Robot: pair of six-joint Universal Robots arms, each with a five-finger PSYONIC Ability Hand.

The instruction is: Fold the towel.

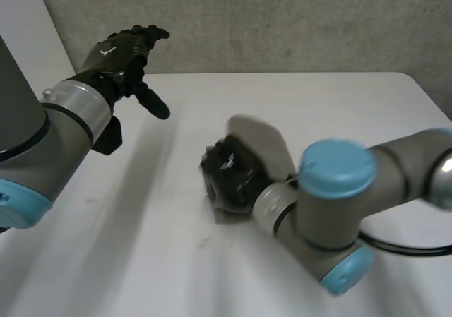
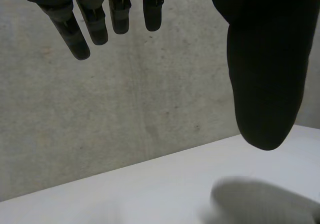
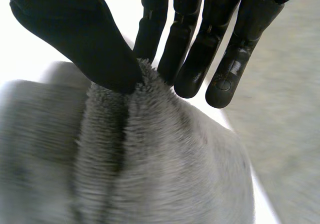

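Two hands shown: the right hand [image 1: 227, 174] pinched the grey towel [image 1: 263, 142] between thumb and fingers [image 3: 191, 69] at the middle of the bench [image 1: 162, 250]. The left hand [image 1: 121, 51], slack and empty, hung raised at far left, well apart from it.

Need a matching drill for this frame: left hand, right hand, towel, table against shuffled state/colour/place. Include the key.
Things:
1. left hand
2. right hand
3. towel
4. table

States:
A. grey, fuzzy, near the table's middle
B. white, bearing the cloth
C. raised above the table, fingers relaxed, holding nothing
D. pinching cloth between thumb and fingers

Pairs: 1-C, 2-D, 3-A, 4-B
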